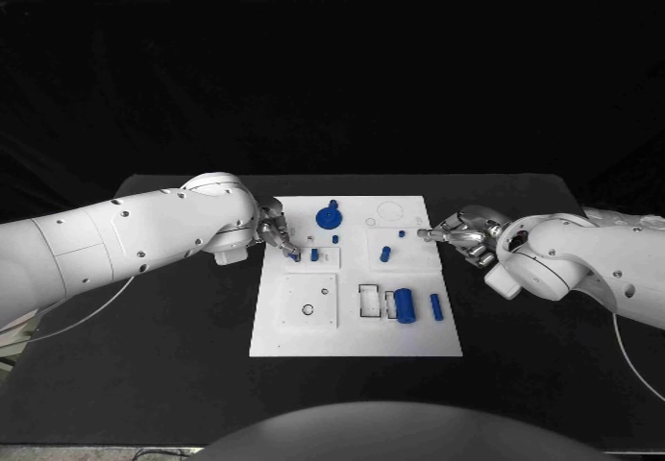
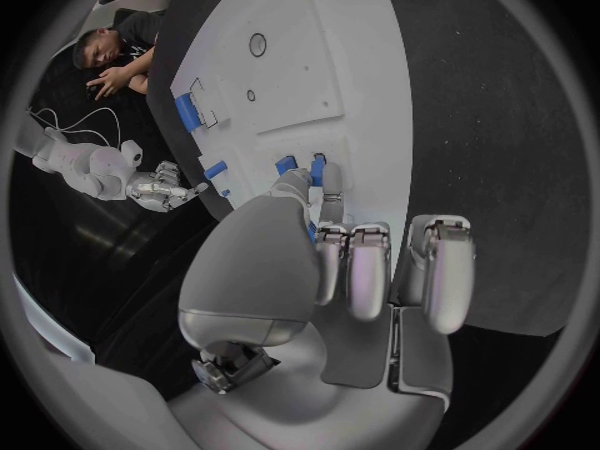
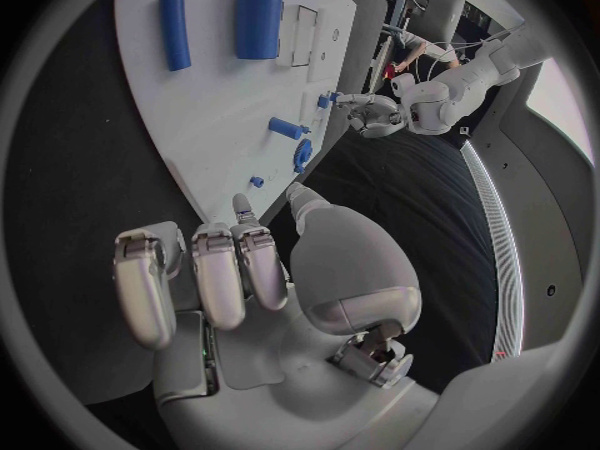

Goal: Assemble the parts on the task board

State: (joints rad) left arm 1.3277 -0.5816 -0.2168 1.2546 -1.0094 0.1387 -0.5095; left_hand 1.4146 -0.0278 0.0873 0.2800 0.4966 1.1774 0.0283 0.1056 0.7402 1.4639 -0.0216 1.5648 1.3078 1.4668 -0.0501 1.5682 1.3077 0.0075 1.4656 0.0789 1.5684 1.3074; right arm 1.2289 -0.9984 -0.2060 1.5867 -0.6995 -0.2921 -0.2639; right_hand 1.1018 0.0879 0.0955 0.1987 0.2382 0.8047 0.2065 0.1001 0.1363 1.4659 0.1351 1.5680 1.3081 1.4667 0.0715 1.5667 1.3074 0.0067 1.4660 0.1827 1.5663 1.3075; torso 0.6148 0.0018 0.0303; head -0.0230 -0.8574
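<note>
Left hand [image 1: 273, 233] fingertips at small blue part [image 1: 294, 255], task board [image 1: 355, 336].

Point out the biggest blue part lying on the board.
It is the thick blue cylinder near the task board's front edge, lying beside the thin blue rod. It is clearly wider than the rod and than the small pieces farther back.

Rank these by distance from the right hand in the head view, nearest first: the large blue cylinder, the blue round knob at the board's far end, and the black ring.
From the right hand:
1. Large blue cylinder, on the near right part of the task board, on that hand's side.
2. Blue round knob, at the far middle of the board.
3. Black ring, on the near left part, towards the left hand.
</note>
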